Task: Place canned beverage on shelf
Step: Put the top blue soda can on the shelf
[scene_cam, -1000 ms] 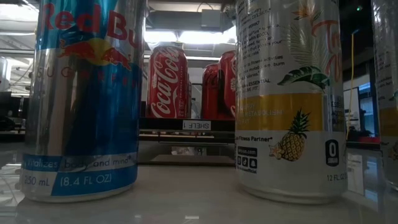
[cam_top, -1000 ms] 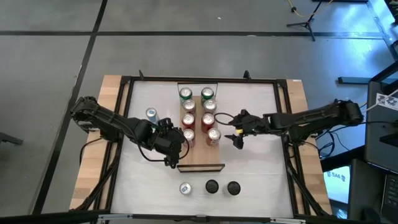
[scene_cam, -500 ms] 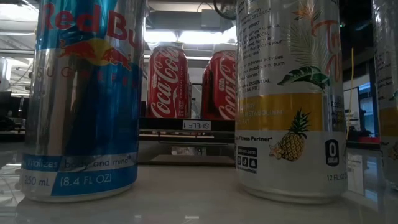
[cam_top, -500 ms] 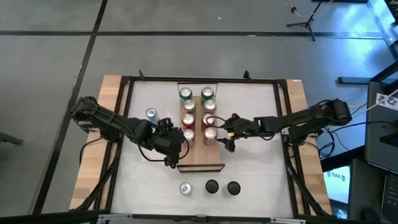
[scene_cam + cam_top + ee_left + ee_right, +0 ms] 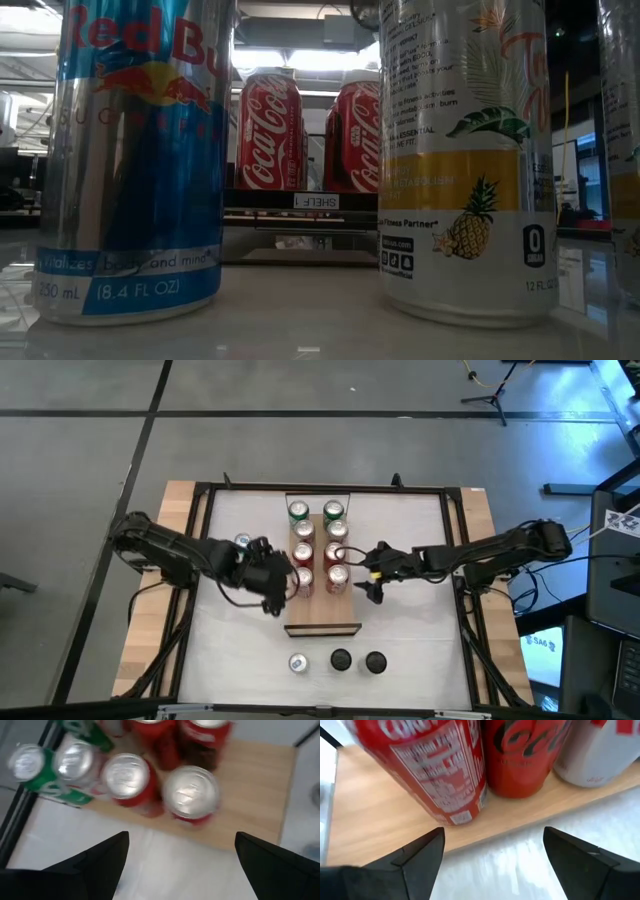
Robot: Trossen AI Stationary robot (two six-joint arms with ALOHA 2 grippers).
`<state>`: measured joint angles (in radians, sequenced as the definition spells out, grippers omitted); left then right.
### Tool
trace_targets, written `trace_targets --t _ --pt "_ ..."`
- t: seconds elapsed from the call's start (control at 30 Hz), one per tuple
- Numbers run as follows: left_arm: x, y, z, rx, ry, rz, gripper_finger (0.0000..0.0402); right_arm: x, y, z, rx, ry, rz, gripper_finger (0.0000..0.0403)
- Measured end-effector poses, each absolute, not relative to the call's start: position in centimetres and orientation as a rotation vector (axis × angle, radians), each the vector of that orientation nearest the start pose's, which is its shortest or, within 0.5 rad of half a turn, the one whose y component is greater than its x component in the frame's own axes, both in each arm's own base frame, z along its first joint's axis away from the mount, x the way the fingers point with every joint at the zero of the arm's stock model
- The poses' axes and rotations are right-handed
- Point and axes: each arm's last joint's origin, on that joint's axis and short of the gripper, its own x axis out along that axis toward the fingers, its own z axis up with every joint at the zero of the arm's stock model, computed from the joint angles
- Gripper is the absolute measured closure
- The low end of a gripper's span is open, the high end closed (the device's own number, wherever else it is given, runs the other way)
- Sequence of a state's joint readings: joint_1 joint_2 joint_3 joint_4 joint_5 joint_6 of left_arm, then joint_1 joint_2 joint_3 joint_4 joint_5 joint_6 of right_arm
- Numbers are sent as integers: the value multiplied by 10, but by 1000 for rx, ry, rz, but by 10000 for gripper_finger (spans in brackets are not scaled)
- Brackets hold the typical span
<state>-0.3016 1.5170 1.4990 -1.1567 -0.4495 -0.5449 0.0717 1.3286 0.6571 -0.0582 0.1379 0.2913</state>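
The shelf (image 5: 322, 610) is a light-wood plank in the middle of the table, and several cans stand on it in two rows. The nearest two are red: one on the left (image 5: 303, 577) and one on the right (image 5: 338, 576). My right gripper (image 5: 372, 582) is open just off the plank's right edge beside the right red can (image 5: 435, 765), with nothing between its fingers. My left gripper (image 5: 280, 592) is open above the table at the plank's left edge, facing the red cans (image 5: 192, 795). The shelf's bare near end (image 5: 255, 805) shows in its wrist view.
A blue-and-silver can (image 5: 241, 542) stands left of the plank, partly under my left arm. Near the front edge stand a silver-topped can (image 5: 297, 662) and two dark-topped cans (image 5: 340, 658) (image 5: 375, 660). Two of them fill the low view (image 5: 135, 160) (image 5: 465, 160).
My right gripper has moved toward the table's left, closer to the plank, staying open. The right red can now stands a little farther left on the plank. My left gripper has drifted toward the far edge along the plank's left side.
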Motion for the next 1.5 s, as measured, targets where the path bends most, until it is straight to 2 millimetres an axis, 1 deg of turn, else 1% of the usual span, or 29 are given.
trace_targets --t 0.17,0.43,0.5,0.63,0.77,0.93,1.1,1.2,1.33,1.4,1.5 --pt "265 -39 349 -104 1017 514 49 254 14 199 206 677 -163 68" --pt "236 24 360 -155 1120 715 49 253 14 200 207 673 -162 68" --pt "233 38 360 -166 1147 738 50 253 14 200 207 673 -162 68" --pt "226 64 358 -214 1211 705 50 253 15 200 212 676 -148 68" --pt "219 85 348 -248 1266 716 50 253 15 200 218 679 -127 68" --pt "211 99 324 -319 1369 688 50 253 16 200 224 682 -112 68" --pt "206 102 292 -363 1452 667 50 253 16 200 224 682 -113 68" --pt "206 100 276 -396 1467 634 50 253 16 200 224 681 -112 68" --pt "208 99 264 -455 1440 568 50 253 16 200 224 681 -112 68" --pt "209 99 259 -449 1461 572 50 253 16 200 224 680 -112 68" --pt "211 101 263 -439 1418 581 50 253 16 200 224 680 -113 68"
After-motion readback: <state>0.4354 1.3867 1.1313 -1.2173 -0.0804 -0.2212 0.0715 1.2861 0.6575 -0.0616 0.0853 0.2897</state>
